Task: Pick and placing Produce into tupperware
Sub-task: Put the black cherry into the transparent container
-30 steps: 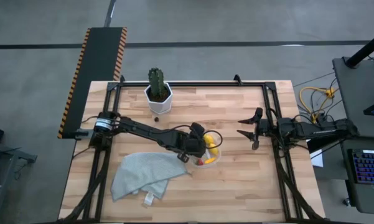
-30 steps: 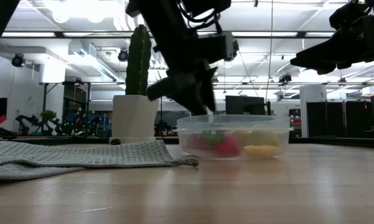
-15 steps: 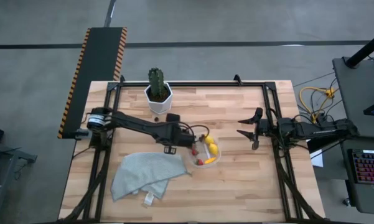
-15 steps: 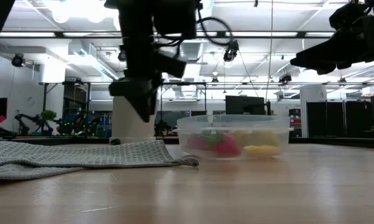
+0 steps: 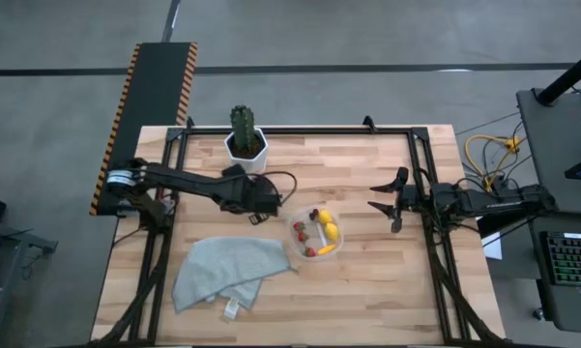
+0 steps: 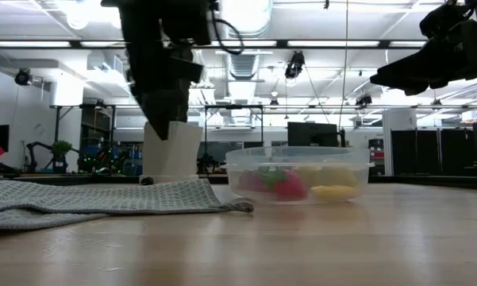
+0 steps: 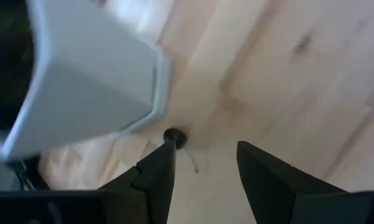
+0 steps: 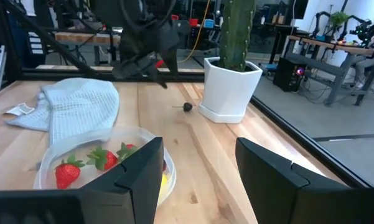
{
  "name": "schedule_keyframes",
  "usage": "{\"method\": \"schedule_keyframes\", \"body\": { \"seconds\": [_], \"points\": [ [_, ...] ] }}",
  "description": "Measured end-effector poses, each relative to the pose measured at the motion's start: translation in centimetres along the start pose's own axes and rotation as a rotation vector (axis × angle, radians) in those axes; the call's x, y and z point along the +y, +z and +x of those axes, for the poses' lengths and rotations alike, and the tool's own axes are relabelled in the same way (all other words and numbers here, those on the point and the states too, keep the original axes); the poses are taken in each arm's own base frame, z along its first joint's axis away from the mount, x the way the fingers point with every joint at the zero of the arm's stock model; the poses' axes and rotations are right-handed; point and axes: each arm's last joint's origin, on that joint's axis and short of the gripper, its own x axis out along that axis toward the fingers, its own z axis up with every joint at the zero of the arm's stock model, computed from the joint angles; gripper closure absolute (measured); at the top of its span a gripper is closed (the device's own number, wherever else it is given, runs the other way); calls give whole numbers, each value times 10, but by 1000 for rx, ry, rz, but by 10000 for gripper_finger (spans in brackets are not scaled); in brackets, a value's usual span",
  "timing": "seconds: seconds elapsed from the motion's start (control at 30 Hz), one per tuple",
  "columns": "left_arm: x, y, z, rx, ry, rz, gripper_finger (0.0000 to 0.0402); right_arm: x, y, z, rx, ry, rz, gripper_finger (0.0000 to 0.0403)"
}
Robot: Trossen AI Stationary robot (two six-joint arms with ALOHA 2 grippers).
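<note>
Here the left gripper (image 7: 202,163) hangs with its fingers apart and empty, well above a tiny dark berry (image 7: 173,137) lying beside the white plant pot (image 5: 246,153). Strawberries (image 8: 67,172) and lemons (image 5: 329,228) sit in the clear tupperware (image 6: 298,174) nearby. The right gripper (image 5: 386,207) waits open and empty, well apart.

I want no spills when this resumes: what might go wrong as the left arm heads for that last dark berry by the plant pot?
The berry lies close beside the white pot, so the open left gripper might bump the pot. Being small and round, it may also roll away from the fingers.
</note>
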Motion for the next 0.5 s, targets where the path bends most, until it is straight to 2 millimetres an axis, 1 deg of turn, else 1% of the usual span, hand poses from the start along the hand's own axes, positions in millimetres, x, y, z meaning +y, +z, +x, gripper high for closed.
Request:
{"method": "schedule_keyframes", "body": {
  "seconds": [0.1, 0.2, 0.33, 0.43, 0.5],
  "points": [
    [12, -12, 1, 17, 4, -111, 245, 0, 0, 0, 5, 0, 0, 209],
    [23, -24, 5, 34, 15, -279, 245, 0, -1, 0, 8, 1, -1, 209],
    [37, -37, 14, 35, 38, -458, 245, 0, -1, 0, 8, 0, -1, 209],
    [46, -40, 23, 39, 6, -583, 245, 0, -1, 0, 8, 0, -2, 209],
    [48, -41, 32, 49, -22, -629, 245, 0, -1, 0, 9, 0, -3, 209]
  ]
}}
